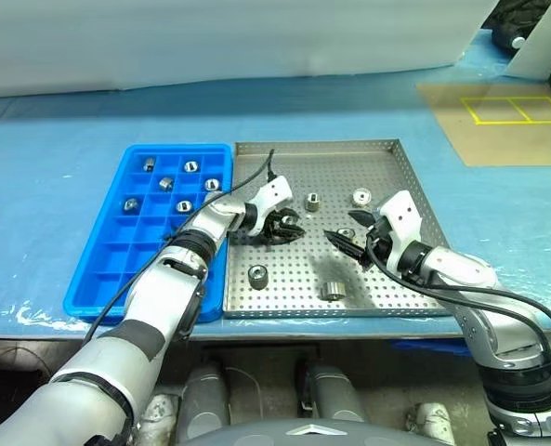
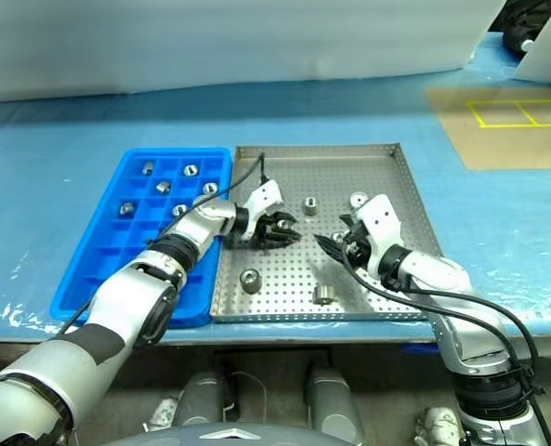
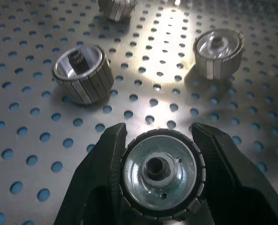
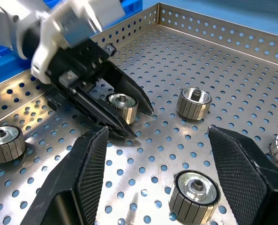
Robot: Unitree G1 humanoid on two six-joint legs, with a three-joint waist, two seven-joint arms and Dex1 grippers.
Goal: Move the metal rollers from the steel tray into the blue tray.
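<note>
The steel tray [image 1: 317,146] lies mid-table with the blue tray [image 1: 117,269] against its left side. My left gripper [image 1: 284,226] is over the steel tray's left-centre, shut on a ridged metal roller [image 3: 160,176], which sits between its two black fingers [image 4: 129,96]. I cannot tell whether that roller touches the tray floor. Loose rollers lie in the steel tray at the back [image 1: 313,201], back right [image 1: 361,196], front left [image 1: 256,276] and front [image 1: 333,291]. Several rollers [image 1: 166,182] sit in the blue tray's far compartments. My right gripper [image 1: 345,243] is open, low over the tray, its tips facing the left gripper.
A brown mat with yellow taped squares [image 1: 498,121] lies on the blue table cover at the far right. A white sheet [image 1: 210,46] closes off the back. The trays sit close to the table's front edge [image 1: 284,327].
</note>
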